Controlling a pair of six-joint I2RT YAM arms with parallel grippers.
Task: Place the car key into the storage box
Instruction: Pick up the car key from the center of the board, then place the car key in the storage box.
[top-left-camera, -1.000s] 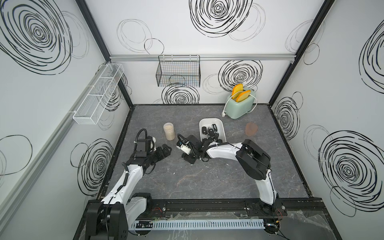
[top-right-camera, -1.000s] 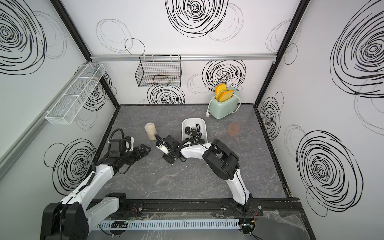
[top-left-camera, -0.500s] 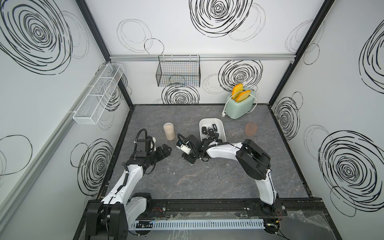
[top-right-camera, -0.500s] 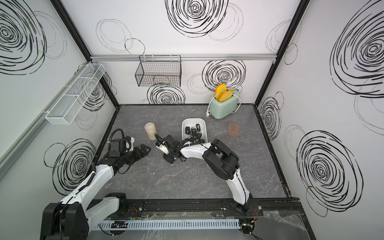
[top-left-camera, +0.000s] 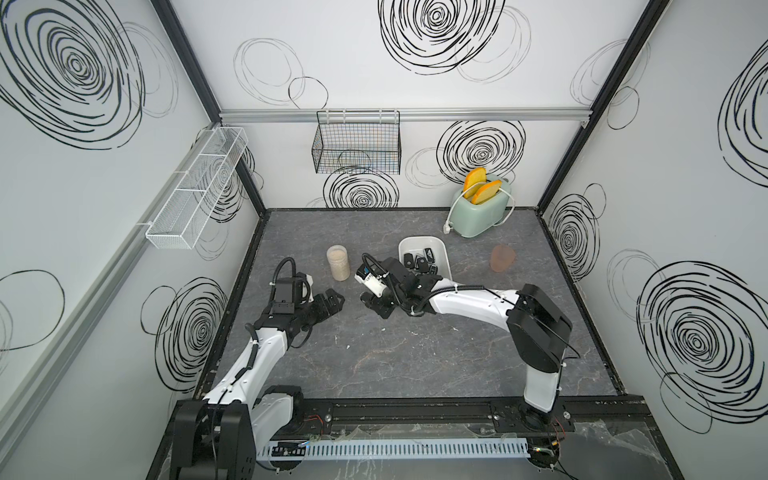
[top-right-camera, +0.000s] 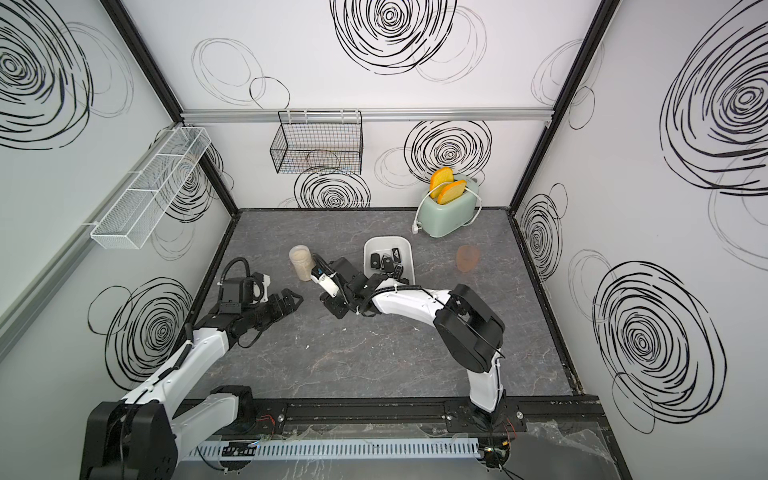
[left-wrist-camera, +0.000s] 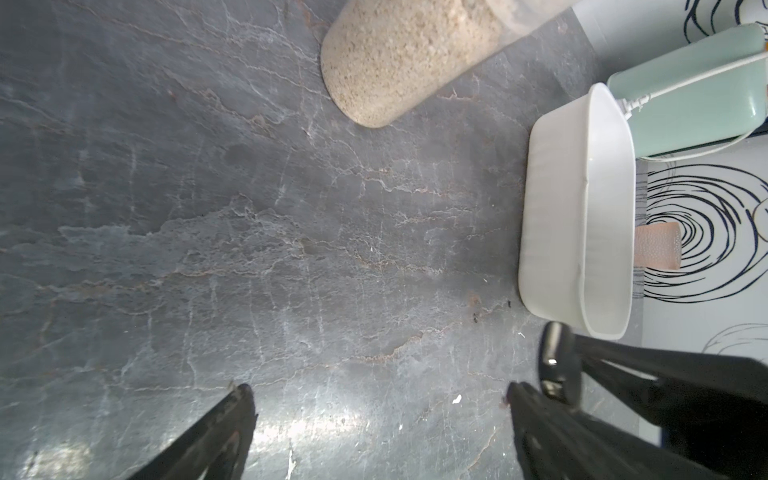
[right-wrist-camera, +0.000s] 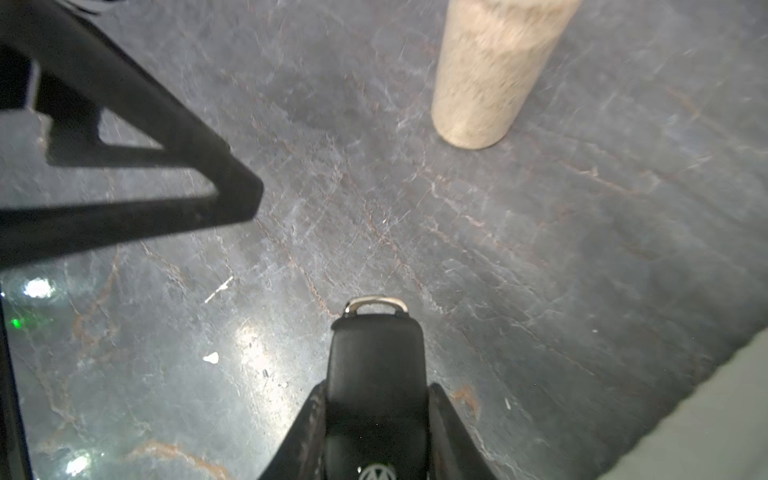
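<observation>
A black car key with a metal loop at its tip sticks out from between my right gripper's fingers, which are shut on its sides low over the grey table. In both top views that gripper sits just in front of and to the left of the white storage box, which holds several black keys. My left gripper stands open with nothing between its fingers, facing the right gripper from a short way to its left. The left wrist view shows the box's outer wall and the held key.
A jar of beige grains stands left of the box and a pinkish cup to its right. A mint toaster with toast sits at the back. A black wire basket and a white mesh tray hang on the walls.
My right gripper's jaws have closed in on the car key. Only my left arm stays almost where it was.
</observation>
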